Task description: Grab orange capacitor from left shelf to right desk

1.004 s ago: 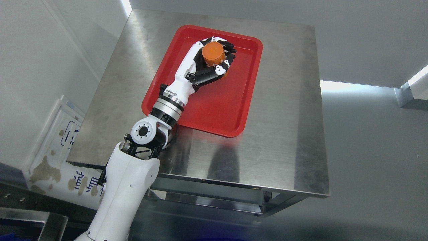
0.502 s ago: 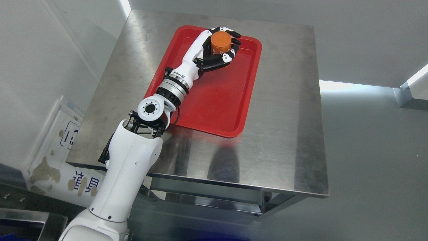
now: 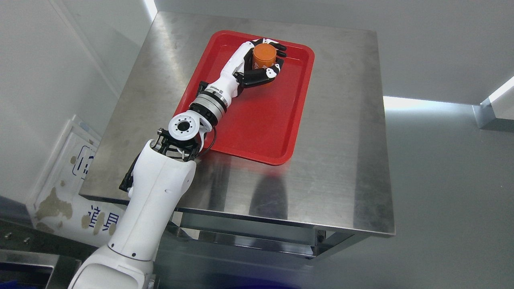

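Left hand (image 3: 263, 60): wrapped around the orange capacitor (image 3: 264, 56), black fingers (image 3: 278, 45) curled over the far side, thumb closing on the near side.
Left arm (image 3: 160, 196): enters from the lower left, stretched diagonally across the tabletop (image 3: 341, 160) to the far end of the red tray (image 3: 261, 132).
Right hand: out of sight.
Orange capacitor: upright cylinder, flat top facing the camera, enclosed in the grip at the tray's far end, near the back rim. Contact between its base and the tray floor: hidden by the fingers, cannot tell.
Red tray: shallow, rectangular, lying on the far left part of the steel tabletop; holds nothing visible apart from the capacitor and the hand.
Tabletop: brushed steel, near half bare, dark shadow patch toward the front edge.
Shelf: none identifiable in this view.
Progress, judged: pick-up and carry complete, since the capacitor sits over the destination surface; task well past its midpoint and in the placing step.
Outstanding, judged: confirm the base is seated on the tray, spread the fingers, draw the arm back clear.
Risk, judged: fingers lying close against the cylinder wall may drag or tip it on release; straight withdrawal away from the part advisable.
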Tool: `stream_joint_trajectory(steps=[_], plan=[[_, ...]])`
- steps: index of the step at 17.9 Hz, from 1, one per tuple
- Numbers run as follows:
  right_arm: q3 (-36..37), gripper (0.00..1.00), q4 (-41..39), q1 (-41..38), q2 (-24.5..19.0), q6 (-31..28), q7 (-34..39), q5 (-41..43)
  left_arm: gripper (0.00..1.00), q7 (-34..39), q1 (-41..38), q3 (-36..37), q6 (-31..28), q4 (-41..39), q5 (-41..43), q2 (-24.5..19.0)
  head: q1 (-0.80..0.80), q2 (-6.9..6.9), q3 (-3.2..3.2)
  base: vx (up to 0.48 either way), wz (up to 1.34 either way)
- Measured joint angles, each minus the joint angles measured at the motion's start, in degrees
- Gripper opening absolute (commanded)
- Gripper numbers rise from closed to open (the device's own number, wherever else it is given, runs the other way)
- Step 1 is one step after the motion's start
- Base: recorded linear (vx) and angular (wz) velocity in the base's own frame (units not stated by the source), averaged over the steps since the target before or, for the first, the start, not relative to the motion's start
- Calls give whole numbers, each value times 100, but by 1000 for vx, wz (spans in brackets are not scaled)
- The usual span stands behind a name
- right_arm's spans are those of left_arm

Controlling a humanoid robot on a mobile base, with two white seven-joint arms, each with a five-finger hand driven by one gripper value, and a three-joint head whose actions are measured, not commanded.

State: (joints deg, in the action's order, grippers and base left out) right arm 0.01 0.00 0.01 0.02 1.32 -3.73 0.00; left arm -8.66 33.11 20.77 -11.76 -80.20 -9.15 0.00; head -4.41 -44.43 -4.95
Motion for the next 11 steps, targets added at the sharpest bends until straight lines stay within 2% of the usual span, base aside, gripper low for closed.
stream_joint_trajectory(steps=[2, 4, 7, 11], plan=[[0, 100, 0, 0, 0, 0, 0, 0, 53, -15, 12, -20, -89, 39, 9, 0, 0, 0, 0, 0, 0], [0, 100, 0, 0, -1, 0, 0, 0, 67, -38, 34, -52, -174, 68, 14, 0, 0, 0, 0, 0, 0], [0, 100, 0, 0, -1, 0, 0, 0, 99, -53, 67, -97, -350, 63, 16, 0, 0, -1, 0, 0, 0], [0, 100, 0, 0, -1, 0, 0, 0, 100, -64, 159, -306, -836, -105, 17, 0, 0, -1, 0, 0, 0]])
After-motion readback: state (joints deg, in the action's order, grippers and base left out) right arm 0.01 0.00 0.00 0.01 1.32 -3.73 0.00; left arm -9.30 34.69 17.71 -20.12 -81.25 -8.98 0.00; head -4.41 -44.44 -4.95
